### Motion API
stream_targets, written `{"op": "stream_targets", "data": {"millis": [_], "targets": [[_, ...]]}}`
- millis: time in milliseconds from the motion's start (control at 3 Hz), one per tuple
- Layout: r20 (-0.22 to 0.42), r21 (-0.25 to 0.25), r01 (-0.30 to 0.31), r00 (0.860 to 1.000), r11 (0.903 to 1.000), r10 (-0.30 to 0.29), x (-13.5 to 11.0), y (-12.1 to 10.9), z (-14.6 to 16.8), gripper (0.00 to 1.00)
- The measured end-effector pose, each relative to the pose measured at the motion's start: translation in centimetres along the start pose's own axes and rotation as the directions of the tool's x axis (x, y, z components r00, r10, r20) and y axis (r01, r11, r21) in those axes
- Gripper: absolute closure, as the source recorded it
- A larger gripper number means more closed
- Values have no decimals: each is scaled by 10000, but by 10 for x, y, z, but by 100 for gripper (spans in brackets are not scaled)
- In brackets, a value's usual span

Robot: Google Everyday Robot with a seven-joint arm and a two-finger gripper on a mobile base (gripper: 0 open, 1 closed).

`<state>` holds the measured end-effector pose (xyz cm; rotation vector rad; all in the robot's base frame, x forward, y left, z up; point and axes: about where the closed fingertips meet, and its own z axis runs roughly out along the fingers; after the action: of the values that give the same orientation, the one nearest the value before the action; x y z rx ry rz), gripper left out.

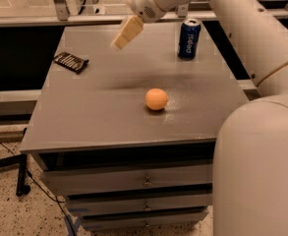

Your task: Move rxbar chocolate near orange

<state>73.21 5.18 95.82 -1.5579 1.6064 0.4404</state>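
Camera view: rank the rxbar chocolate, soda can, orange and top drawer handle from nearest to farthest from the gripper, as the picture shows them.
The gripper hovers over the rear of the table.
1. rxbar chocolate, picture's left.
2-3. soda can, rear right, and orange, centre: too close to call.
4. top drawer handle, below the tabletop.
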Motion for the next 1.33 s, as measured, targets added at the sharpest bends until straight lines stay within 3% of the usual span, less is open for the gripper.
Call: {"op": "stream_targets", "data": {"millis": [333,667,1000,1333], "targets": [[-341,203,-966,9947,9951,973,3,13,43,0],[-437,241,-2031,9780,9789,2040,20,21,78,0],[-423,253,-2156,9754,9762,2165,20,21,80,0],[-5,6,-2159,9764,9764,2159,16,26,91,0]]}}
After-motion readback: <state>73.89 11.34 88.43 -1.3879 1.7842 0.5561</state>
